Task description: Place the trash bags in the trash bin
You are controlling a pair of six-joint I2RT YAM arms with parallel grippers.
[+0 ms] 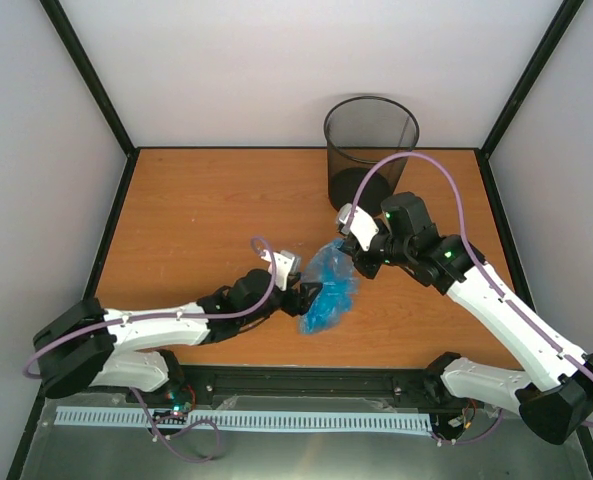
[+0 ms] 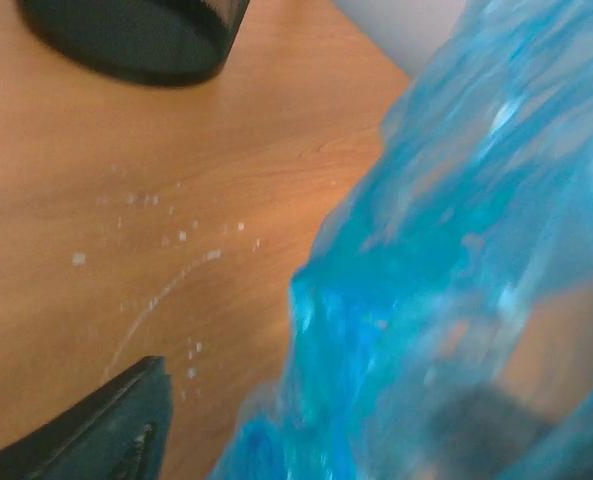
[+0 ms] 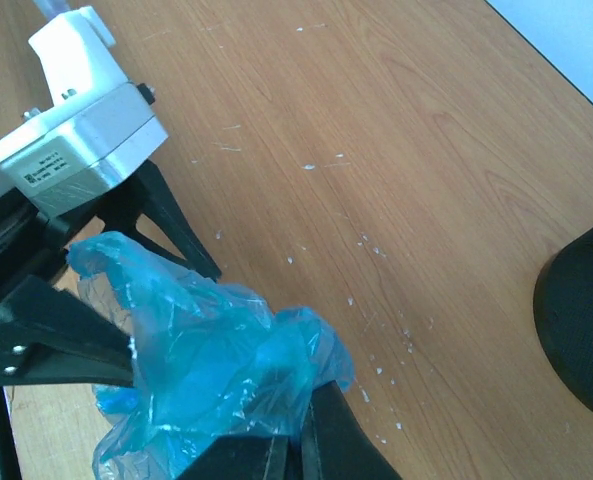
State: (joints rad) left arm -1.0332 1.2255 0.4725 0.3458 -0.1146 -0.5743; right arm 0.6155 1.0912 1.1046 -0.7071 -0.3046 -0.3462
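The light-blue trash bag [image 1: 328, 285] is bunched up over the table's front middle. My right gripper [image 1: 353, 255] is shut on the bag's upper edge; the right wrist view shows its black fingers [image 3: 301, 445] pinching the film [image 3: 206, 360]. My left gripper [image 1: 304, 297] stands open at the bag's left side. Its two black fingers [image 3: 171, 215] are spread with the bag between them. In the left wrist view the bag [image 2: 456, 280] fills the right half, and one finger [image 2: 106, 430] stands apart from it. The black mesh trash bin [image 1: 371, 150] stands upright at the back right, apart from both grippers.
The wooden table [image 1: 206, 210] is flecked with small white specks [image 2: 176, 235]. Grey walls with black frame posts close the back and sides. The bin's dark base shows at the edge of both wrist views [image 2: 136, 35] [image 3: 581, 330].
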